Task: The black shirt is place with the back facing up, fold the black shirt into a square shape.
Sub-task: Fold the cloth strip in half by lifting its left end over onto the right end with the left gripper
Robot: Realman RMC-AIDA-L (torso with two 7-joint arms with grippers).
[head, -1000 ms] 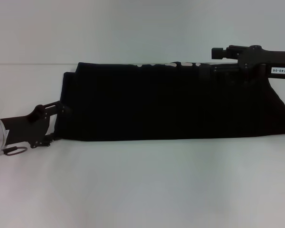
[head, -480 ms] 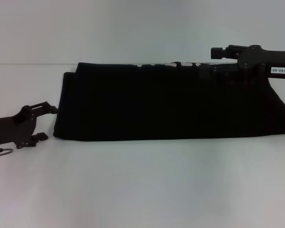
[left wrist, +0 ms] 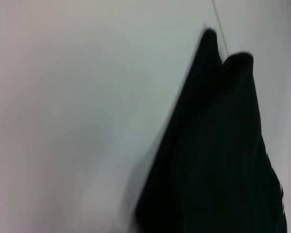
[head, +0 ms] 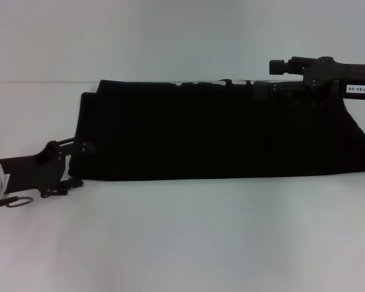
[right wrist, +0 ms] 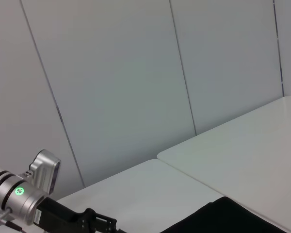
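Two grippers at work, one at each end of the black shirt (head: 222, 131). Shirt: already folded to a long band, lying flat across the white bench (head: 182, 237), long axis left-right, strip of white lettering (head: 210, 82) peeking at far edge.

Handling, as a guess: soft, light, limp fabric, several layers thick now; no stiffness, so will sag and drag if lifted by one point only. Prob not slippery on fingers, but layers could slide apart. Best hold: pinch through all layers at an end corner, both near and far corners of same end if poss, then carry that end over toward the other to shorten band to a square.

Left gripper (head: 79, 164): low at shirt's left end, near corner; fingers apart, one above and one below the cloth edge, tips just touching or just beside the hem, can't tell which. Not clamped yet. Left wrist view: shirt's end corners only, no fingers seen.

Right gripper (head: 267, 76): over far edge toward right end, resting on the cloth or above it, can't tell which; fingers wide open.
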